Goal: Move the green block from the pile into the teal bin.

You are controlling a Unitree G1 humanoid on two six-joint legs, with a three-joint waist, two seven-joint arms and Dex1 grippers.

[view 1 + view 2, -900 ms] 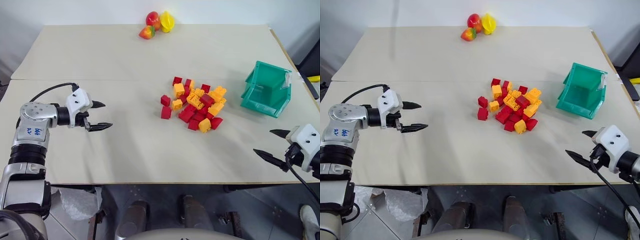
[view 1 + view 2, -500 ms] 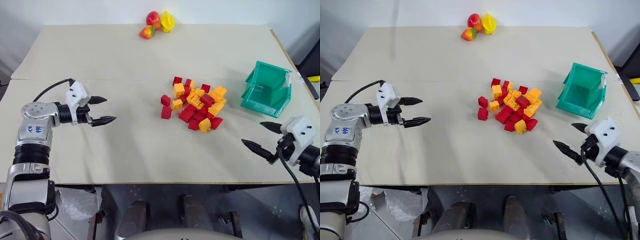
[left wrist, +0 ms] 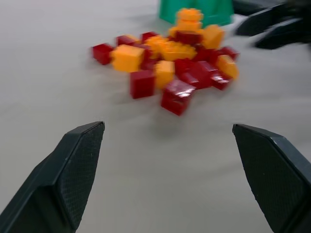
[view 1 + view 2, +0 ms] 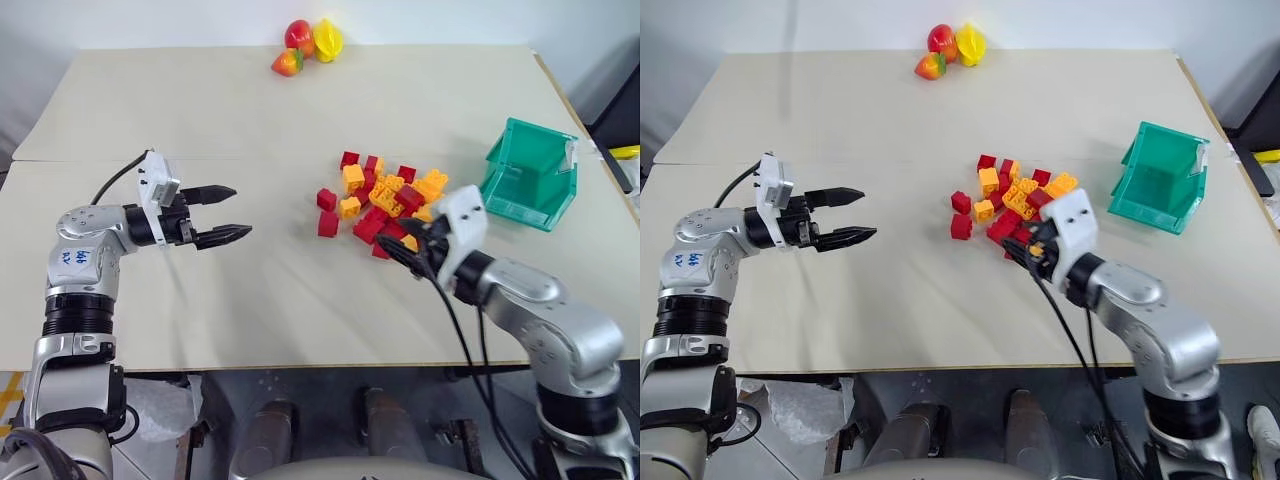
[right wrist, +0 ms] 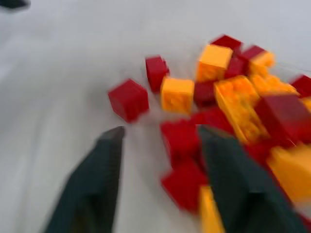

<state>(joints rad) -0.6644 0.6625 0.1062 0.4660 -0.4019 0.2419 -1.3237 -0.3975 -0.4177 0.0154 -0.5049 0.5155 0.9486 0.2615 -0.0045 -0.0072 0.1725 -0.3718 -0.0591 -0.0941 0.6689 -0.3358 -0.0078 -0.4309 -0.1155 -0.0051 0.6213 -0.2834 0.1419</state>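
Red and yellow-orange toy bricks, the pile (image 4: 387, 205), mid-table; the green block cannot be made out among them. Teal bin (image 4: 530, 176) to the pile's right, apart. Right gripper (image 5: 160, 160) at the pile's near edge, jaws parted, nothing held. Left gripper (image 4: 222, 213) well left, jaws spread, empty.
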